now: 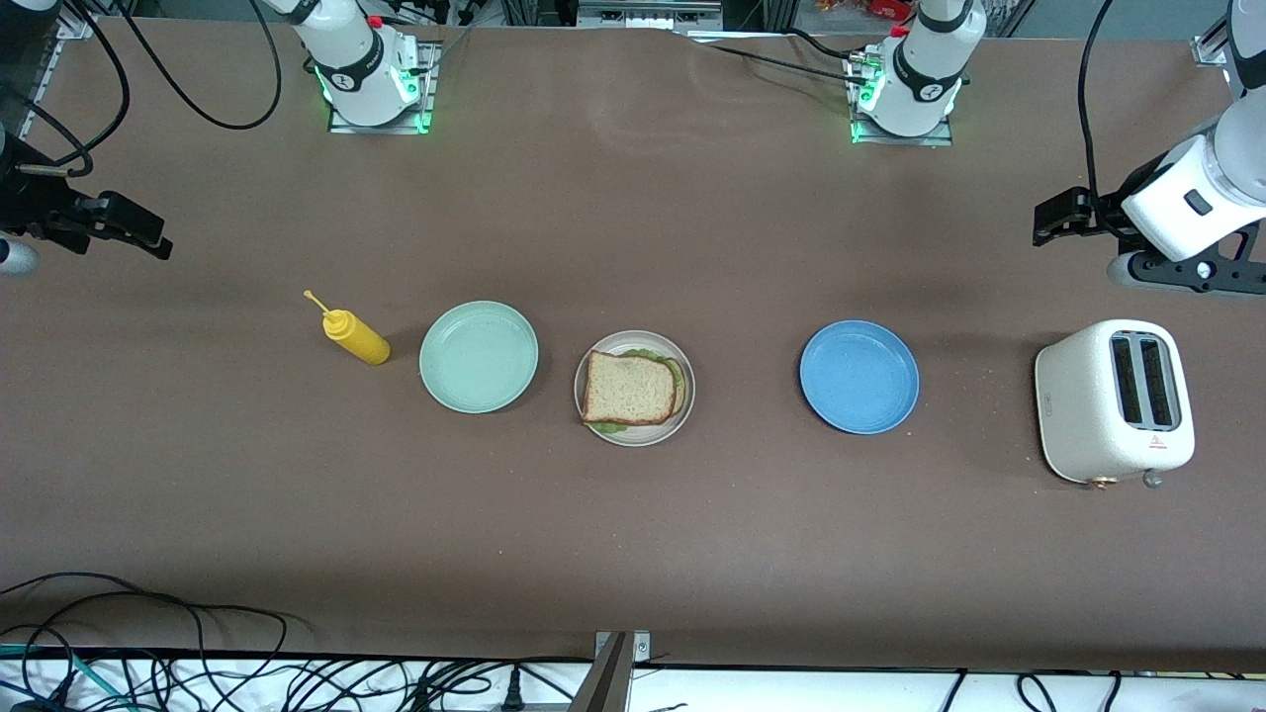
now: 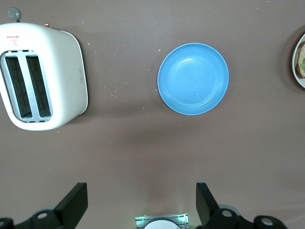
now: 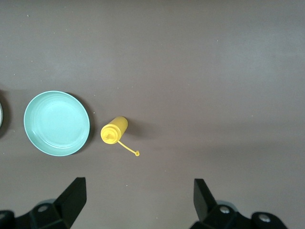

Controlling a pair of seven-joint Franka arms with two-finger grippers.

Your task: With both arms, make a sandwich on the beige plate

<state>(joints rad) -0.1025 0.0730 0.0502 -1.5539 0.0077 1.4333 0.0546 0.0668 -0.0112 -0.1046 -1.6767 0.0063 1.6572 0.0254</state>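
**Sandwich on plate, both grippers clear**

The tan-bread sandwich [image 1: 633, 388] with its green lettuce edge is seen resting on the round beige plate [image 1: 682, 410], between the mint green plate [image 1: 479, 356] at nine o'clock and the blue plate [image 1: 859, 376] at three o'clock. The left gripper [image 2: 142, 202] is held wide apart and holds nothing, above bare table near the white toaster [image 1: 1113, 400]. The right gripper [image 3: 139, 200] is likewise spread and holds nothing, apparently well apart from the yellow squeeze bottle [image 1: 356, 336].

Tan, brown-crusted sandwich [image 1: 633, 388] with green lettuce on beige plate [image 1: 682, 415]; mint plate [image 1: 479, 356], blue plate [image 1: 859, 377], yellow bottle [image 1: 357, 337]
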